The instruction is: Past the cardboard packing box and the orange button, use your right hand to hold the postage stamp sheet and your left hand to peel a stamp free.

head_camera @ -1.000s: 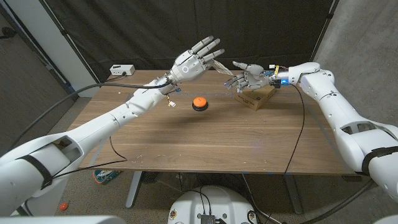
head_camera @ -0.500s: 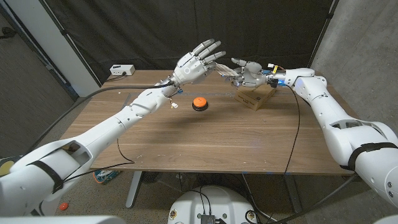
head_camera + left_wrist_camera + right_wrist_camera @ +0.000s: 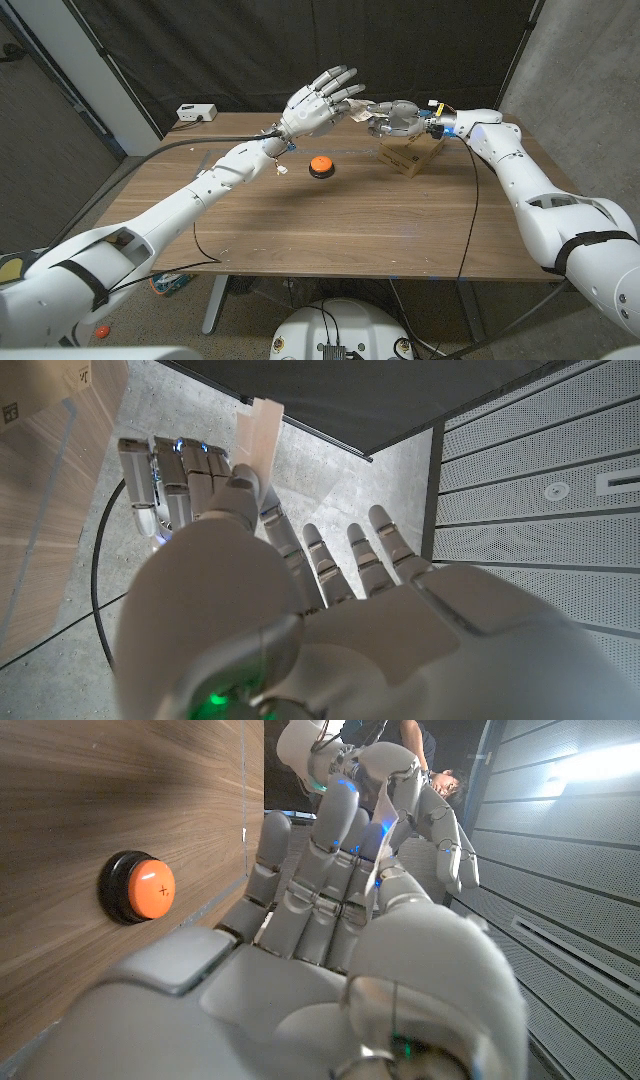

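My right hand [image 3: 397, 118] is raised over the cardboard box [image 3: 412, 155] at the table's far right and pinches the pale stamp sheet [image 3: 360, 113], which sticks out toward my left hand [image 3: 315, 103]. That left hand hovers above the orange button [image 3: 320, 166] with its fingers spread. In the left wrist view its thumb tip reaches the sheet [image 3: 264, 430] in front of the right hand [image 3: 170, 475]; I cannot tell whether it grips. The right wrist view shows the sheet [image 3: 386, 825] between the right fingers, the left hand [image 3: 410, 790] beyond, and the button [image 3: 140, 888] on the wood.
A small white device [image 3: 195, 112] sits at the table's [image 3: 350, 230] far left corner. Black cables [image 3: 185, 240] [image 3: 478, 210] trail over the left side and hang from the right arm. A dark curtain stands behind. A person [image 3: 445, 782] is beyond the hands.
The right hand has risen slightly and closed on the sheet that the left hand held out. The left hand has shifted slightly right; the two hands now meet at the sheet.
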Action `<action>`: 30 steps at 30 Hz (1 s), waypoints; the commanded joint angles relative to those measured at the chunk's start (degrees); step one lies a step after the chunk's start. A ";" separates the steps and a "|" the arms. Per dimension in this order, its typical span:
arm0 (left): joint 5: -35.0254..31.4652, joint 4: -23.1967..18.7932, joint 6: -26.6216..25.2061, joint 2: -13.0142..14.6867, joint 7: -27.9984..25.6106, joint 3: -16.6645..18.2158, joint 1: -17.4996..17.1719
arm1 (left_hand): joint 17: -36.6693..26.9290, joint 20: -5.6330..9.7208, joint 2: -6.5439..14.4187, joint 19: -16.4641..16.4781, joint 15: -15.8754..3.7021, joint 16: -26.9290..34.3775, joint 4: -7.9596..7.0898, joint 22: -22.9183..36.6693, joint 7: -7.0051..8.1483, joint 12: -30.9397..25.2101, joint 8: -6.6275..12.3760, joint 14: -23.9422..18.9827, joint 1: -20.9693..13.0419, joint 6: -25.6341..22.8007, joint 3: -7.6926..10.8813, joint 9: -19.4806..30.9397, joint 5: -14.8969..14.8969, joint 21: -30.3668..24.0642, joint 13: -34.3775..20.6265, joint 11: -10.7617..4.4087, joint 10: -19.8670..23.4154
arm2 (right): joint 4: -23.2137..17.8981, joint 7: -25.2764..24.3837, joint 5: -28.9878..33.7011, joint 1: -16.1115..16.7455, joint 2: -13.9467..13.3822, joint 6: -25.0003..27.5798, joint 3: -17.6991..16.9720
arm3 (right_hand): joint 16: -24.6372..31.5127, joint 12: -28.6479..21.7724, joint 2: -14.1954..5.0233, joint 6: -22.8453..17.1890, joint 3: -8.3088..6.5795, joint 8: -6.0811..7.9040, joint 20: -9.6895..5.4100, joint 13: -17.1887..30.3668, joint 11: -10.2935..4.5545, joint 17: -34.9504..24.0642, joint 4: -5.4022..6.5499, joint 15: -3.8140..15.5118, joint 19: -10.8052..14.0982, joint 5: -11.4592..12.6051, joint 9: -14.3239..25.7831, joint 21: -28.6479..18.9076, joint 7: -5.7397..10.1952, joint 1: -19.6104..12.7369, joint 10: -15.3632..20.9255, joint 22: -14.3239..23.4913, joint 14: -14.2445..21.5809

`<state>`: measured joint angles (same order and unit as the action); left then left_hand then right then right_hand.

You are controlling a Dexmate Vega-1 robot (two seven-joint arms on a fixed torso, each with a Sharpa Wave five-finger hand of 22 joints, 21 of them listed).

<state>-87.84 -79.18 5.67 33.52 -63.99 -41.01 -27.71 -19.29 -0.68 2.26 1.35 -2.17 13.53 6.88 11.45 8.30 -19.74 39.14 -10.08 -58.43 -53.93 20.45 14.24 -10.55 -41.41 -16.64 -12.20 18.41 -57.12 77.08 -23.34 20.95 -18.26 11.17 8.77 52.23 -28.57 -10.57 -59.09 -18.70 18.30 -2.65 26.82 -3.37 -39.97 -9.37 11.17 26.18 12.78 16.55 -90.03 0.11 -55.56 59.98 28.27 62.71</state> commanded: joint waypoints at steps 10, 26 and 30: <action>2.42 1.29 7.93 -2.60 -0.01 6.29 -2.83 | -0.76 -4.19 -9.05 -3.87 -4.70 -2.16 -7.53 -0.21 4.02 2.23 -7.61 2.42 17.89 23.60 -13.35 -0.14 -7.12 -0.35 0.03 0.20 -7.49 | -9.58 -12.85 -0.04 7.59 2.15 -3.90 -6.12 | 1.48 -1.88 0.01 -0.96 -1.36 1.03 -6.02 2.95 -1.26 -0.75 0.47 1.82 -0.53 0.06 1.69 0.20 -0.06 -2.74 12.80 -0.53 0.17; 41.35 1.63 23.93 0.48 11.36 3.15 -3.20 | 0.20 -6.98 -5.26 -5.98 -1.65 -1.62 -11.90 -0.14 4.28 1.91 -10.71 3.52 23.97 28.28 -16.48 -1.06 -10.19 0.88 -0.38 2.48 -8.14 | -16.55 -28.35 1.45 14.15 2.75 -15.04 -6.41 | 3.03 -3.45 0.53 -1.62 -1.46 1.20 -5.81 5.52 -1.08 -1.58 0.68 1.78 -1.65 -0.52 2.73 0.31 -0.16 -3.83 12.93 -1.63 -0.29; 59.08 0.61 25.47 -0.16 22.22 3.86 -4.70 | 0.60 -7.41 -3.51 -6.37 -0.71 -1.55 -11.26 -0.23 4.16 1.56 -9.86 3.31 21.98 25.17 -15.46 -1.36 -10.43 1.21 -0.33 2.46 -7.17 | -19.09 -35.39 5.35 16.40 2.38 -22.15 -5.13 | 3.38 -3.70 0.66 -1.72 -1.40 1.08 -5.80 6.02 -0.99 -1.80 0.67 1.76 -1.82 -0.70 2.70 0.27 -0.20 -4.04 12.86 -1.81 -0.45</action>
<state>-69.63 -76.67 25.49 32.13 -59.15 -35.52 -30.73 -18.87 -7.27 -2.76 -4.84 -2.04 11.70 -4.54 11.18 12.51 -17.57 28.56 -6.27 -35.25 -26.69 4.16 13.02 -20.63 -40.46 -16.91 -9.82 10.14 -70.92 54.62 -22.43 32.54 -15.86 0.35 2.54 54.95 -31.62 -10.05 -60.10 -19.85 19.30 -2.59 32.45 -3.33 -41.38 -8.68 11.08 24.58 12.12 19.04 -90.03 -0.10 -58.90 60.08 26.55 62.97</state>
